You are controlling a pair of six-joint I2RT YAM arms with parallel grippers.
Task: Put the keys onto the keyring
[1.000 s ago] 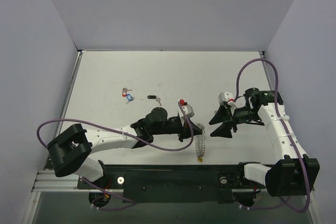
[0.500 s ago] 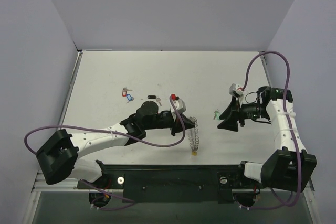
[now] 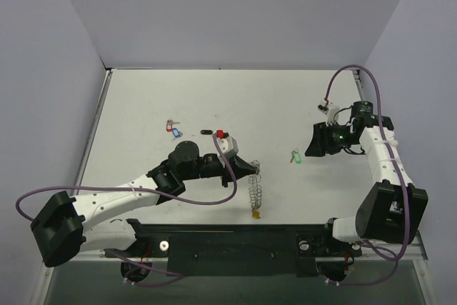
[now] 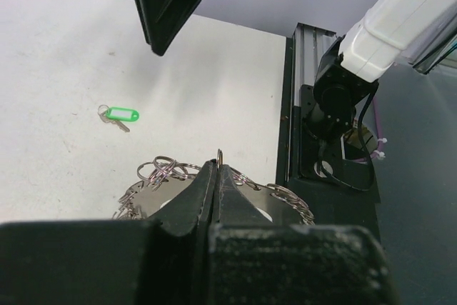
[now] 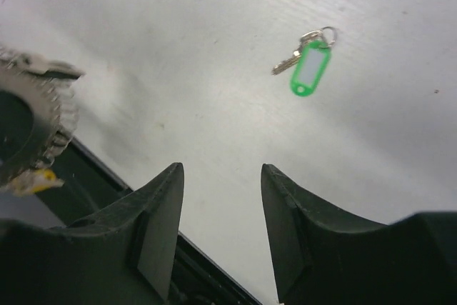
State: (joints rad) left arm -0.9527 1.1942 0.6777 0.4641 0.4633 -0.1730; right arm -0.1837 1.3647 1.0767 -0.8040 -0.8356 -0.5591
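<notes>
The left claw (image 4: 218, 171) is clamped on the keyring (image 3: 255, 189)
The right claw (image 5: 221, 176) is apart and empty over the table (image 3: 143, 98), near the green key (image 5: 309, 66).

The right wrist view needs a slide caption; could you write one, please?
Open right gripper hovers above the table, green-tagged key ahead, keyring at left.

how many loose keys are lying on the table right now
4: the green key right of centre, the black key left of centre, the red key and the blue key close together further left. Others may be hidden under the left arm.
</notes>
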